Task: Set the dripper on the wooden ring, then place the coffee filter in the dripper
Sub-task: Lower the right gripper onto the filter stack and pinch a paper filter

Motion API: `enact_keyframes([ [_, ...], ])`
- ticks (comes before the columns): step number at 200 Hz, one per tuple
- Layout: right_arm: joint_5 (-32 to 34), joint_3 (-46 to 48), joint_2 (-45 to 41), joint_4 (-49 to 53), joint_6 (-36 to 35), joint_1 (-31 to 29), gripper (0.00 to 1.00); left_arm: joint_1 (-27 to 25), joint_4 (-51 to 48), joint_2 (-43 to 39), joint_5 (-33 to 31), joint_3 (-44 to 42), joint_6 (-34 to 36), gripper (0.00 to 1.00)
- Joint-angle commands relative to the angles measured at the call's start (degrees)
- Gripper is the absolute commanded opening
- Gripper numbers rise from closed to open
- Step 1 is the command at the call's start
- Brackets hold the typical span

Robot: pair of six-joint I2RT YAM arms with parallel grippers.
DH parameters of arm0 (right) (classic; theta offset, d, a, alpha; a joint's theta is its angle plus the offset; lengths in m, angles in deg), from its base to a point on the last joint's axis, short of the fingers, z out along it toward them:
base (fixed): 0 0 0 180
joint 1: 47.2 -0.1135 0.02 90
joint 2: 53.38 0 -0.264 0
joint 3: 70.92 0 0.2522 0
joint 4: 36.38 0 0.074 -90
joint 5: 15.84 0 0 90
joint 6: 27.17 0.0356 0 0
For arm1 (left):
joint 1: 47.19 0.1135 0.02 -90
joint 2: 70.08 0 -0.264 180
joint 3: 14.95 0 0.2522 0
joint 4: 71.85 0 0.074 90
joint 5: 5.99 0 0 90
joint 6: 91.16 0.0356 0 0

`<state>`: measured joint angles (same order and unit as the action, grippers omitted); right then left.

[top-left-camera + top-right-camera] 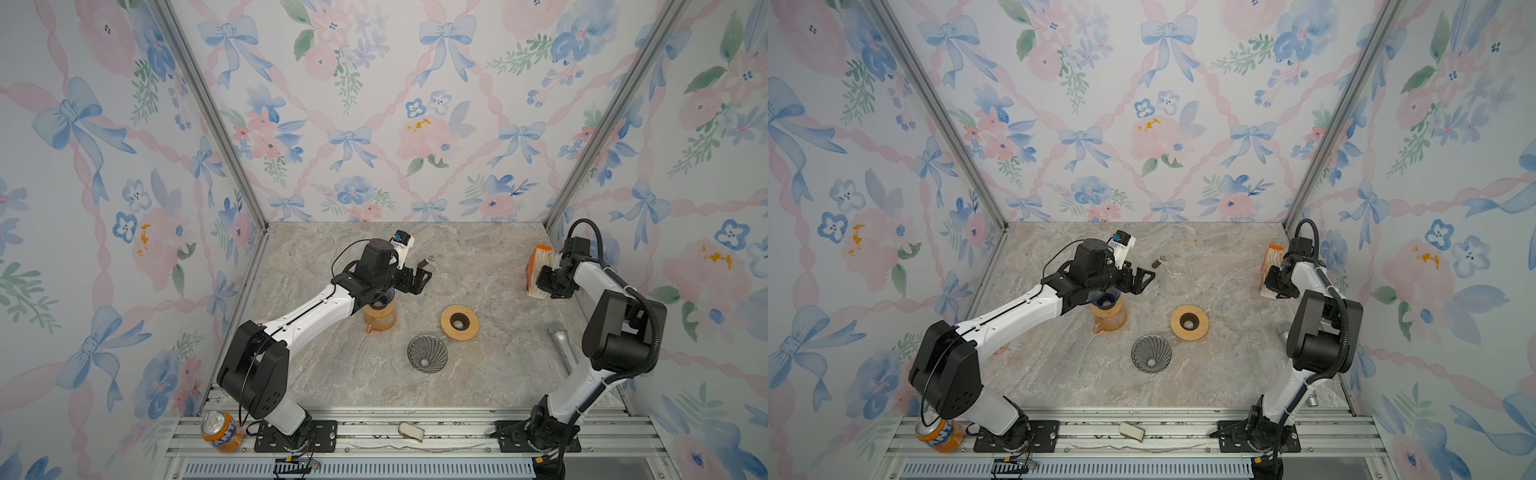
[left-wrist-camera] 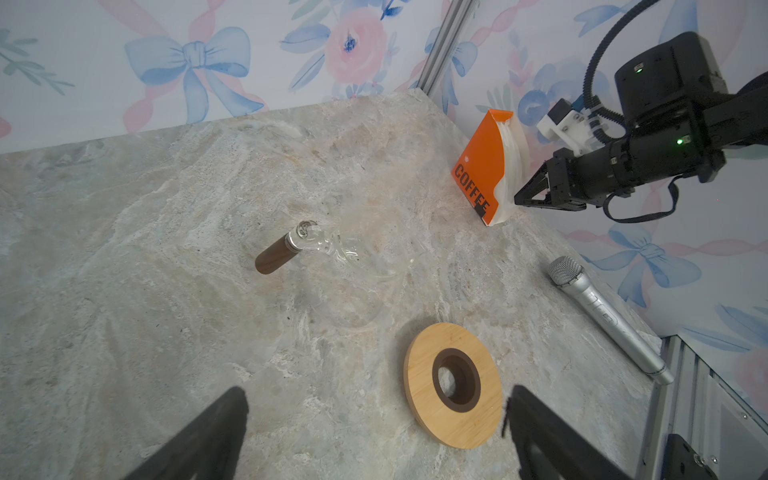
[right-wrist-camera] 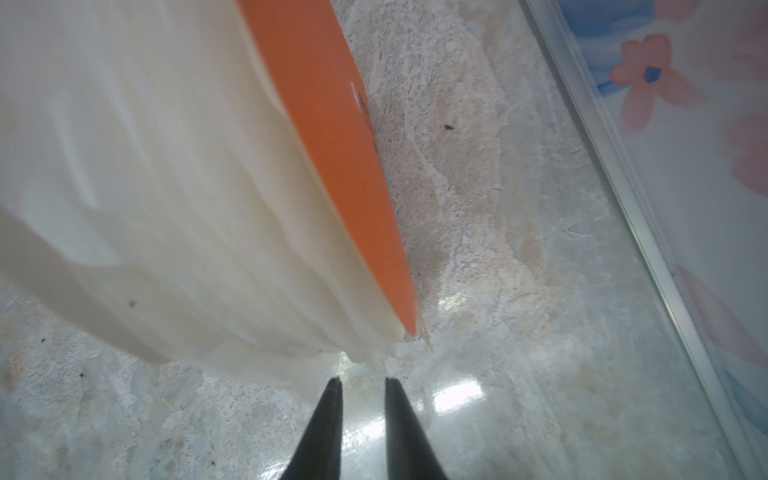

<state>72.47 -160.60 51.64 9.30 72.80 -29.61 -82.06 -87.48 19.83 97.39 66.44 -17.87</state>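
Reaching for a filter: right tool (image 3: 361, 380) sits at the lower corner of the white filter stack (image 3: 166, 187) in its orange holder (image 2: 478, 166), jaws a narrow slit, nothing pinched yet. Left tool (image 2: 376, 390) hangs wide and empty. Ribbed dripper (image 1: 427, 353) stands mid bench (image 1: 490, 266), well apart. Next, I'd say: nip one sheet's edge and peel it free.

Top views look down; wrist views nearer tabletop (image 1: 478, 270).
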Motion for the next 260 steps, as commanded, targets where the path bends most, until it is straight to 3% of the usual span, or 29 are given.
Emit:
enact_keyframes([
  [1, -0.42, -1.78, 1.50, 1.48, -0.49, 0.30, 0.23, -0.26, -1.37, 1.60, 1.06, 1.96, 0.45, 0.98],
  [141, 0.84, -3.06, 4.14, -0.11, -0.85, 0.28, 0.18, -0.29, -2.34, 3.34, 1.63, 3.65, 0.19, 0.98],
  [260, 0.18, -1.30, -0.45, 0.88, -0.75, 0.20, 0.01, -0.35, -2.67, 3.09, 2.50, 3.74, 0.80, 0.98],
])
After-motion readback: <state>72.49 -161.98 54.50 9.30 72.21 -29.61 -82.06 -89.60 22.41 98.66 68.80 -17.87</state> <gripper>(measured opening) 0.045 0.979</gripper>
